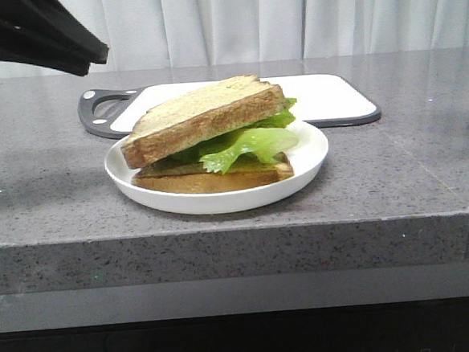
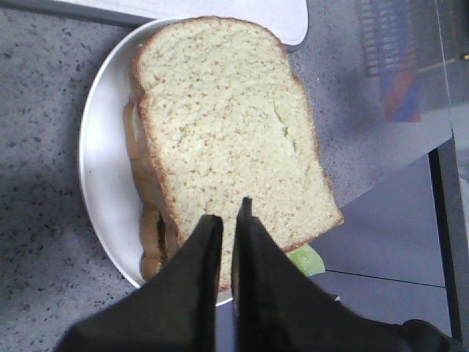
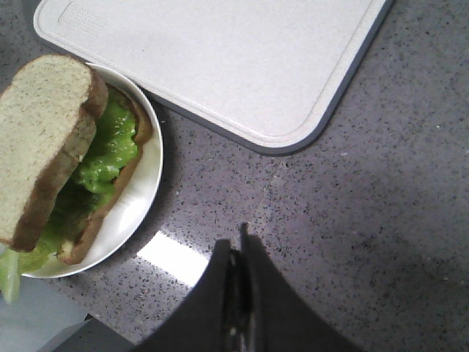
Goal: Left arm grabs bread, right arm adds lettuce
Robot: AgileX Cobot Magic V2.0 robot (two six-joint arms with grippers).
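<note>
White plate (image 1: 314, 158) on grey tabletop (image 1: 51, 197): bread (image 1: 206, 113) tilted atop lettuce (image 1: 252, 142) over lower slice (image 1: 218, 177), assembly apparently complete; left tool (image 2: 227, 220) nearly clenched, empty, above bread; right tool (image 3: 238, 249) clenched, empty, beside plate.

Lighting was even and fairly bright, diffused through the pale curtain (image 1: 288, 15) behind the counter (image 1: 51, 197). The front view looked soft and slightly washed out, and the cutting board (image 1: 326, 97) was near overexposed. A soft shadow lay under the plate (image 1: 313, 150). In the right wrist view a bright rectangular glare patch (image 3: 176, 258) reflected off the speckled stone, and that gripper (image 3: 242, 242) was a featureless black mass. In the left wrist view the left gripper (image 2: 227, 220) was dark and slightly blurred, while the bread (image 2: 227, 125) crumb was sharp.
</note>
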